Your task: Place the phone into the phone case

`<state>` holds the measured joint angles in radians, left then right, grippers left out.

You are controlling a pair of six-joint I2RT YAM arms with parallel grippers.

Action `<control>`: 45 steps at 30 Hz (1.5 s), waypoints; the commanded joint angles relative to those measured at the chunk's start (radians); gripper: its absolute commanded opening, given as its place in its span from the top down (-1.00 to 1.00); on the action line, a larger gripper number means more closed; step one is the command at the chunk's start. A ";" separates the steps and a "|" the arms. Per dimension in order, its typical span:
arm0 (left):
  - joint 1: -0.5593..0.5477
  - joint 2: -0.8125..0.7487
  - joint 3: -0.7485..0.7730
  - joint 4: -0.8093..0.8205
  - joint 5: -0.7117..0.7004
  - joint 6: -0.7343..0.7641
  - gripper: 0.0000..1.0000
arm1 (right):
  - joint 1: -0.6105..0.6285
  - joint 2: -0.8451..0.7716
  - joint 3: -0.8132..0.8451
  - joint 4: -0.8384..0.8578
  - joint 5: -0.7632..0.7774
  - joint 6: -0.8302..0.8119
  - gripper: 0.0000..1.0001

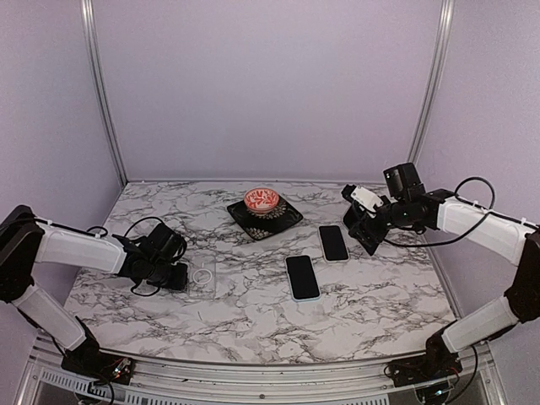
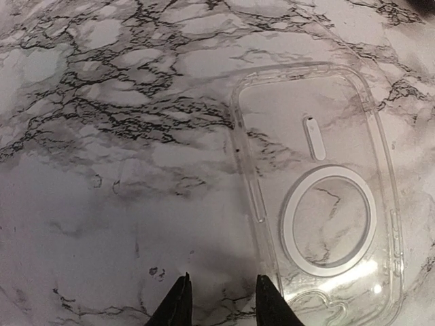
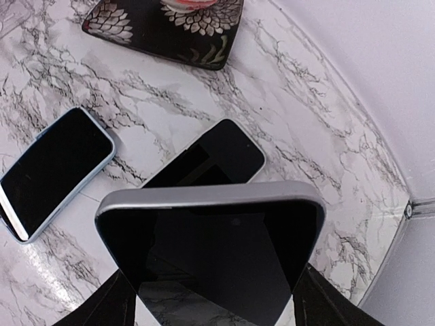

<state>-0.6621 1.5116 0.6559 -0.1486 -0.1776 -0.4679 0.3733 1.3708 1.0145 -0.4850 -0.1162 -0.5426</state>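
Observation:
A clear phone case (image 1: pixel 202 274) with a white ring lies flat on the marble table at the left; the left wrist view shows it (image 2: pixel 319 197) empty. My left gripper (image 1: pixel 179 274) is low beside its left edge, open and empty (image 2: pixel 221 302), with the right fingertip (image 2: pixel 272 302) at the case's rim. My right gripper (image 1: pixel 371 211) is raised at the right and shut on a silver-edged phone (image 1: pixel 365 198). In the right wrist view the phone's dark screen (image 3: pixel 211 251) fills the space between the jaws (image 3: pixel 214 302).
Two more phones lie on the table: one in a light blue case (image 1: pixel 302 277) (image 3: pixel 58 170) and a dark one (image 1: pixel 333 242) (image 3: pixel 224 153). A black patterned plate (image 1: pixel 283 221) with a red bowl (image 1: pixel 261 200) stands at the back centre.

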 commanded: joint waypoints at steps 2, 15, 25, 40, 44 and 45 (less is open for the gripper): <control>-0.043 0.074 0.000 -0.016 0.168 0.050 0.41 | 0.065 -0.044 0.031 0.157 0.008 0.079 0.24; -0.138 0.178 0.153 0.054 0.189 0.052 0.52 | 0.426 0.022 0.042 0.553 0.235 0.405 0.31; -0.007 -0.073 0.076 0.058 -0.067 0.023 0.06 | 0.627 0.282 0.264 0.569 0.316 0.532 0.35; 0.059 0.324 0.456 -0.094 0.237 0.272 -0.19 | 0.552 0.210 0.198 0.473 0.280 0.478 0.37; 0.056 0.355 0.474 -0.143 0.256 0.247 0.05 | 0.529 0.177 0.156 0.476 0.269 0.477 0.37; 0.055 0.352 0.469 -0.152 0.260 0.239 0.06 | 0.527 0.174 0.151 0.476 0.271 0.474 0.38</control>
<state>-0.6029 1.8534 1.1076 -0.1989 0.0376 -0.2352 0.9176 1.6012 1.1736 -0.0357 0.1616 -0.0570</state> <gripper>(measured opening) 0.483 0.731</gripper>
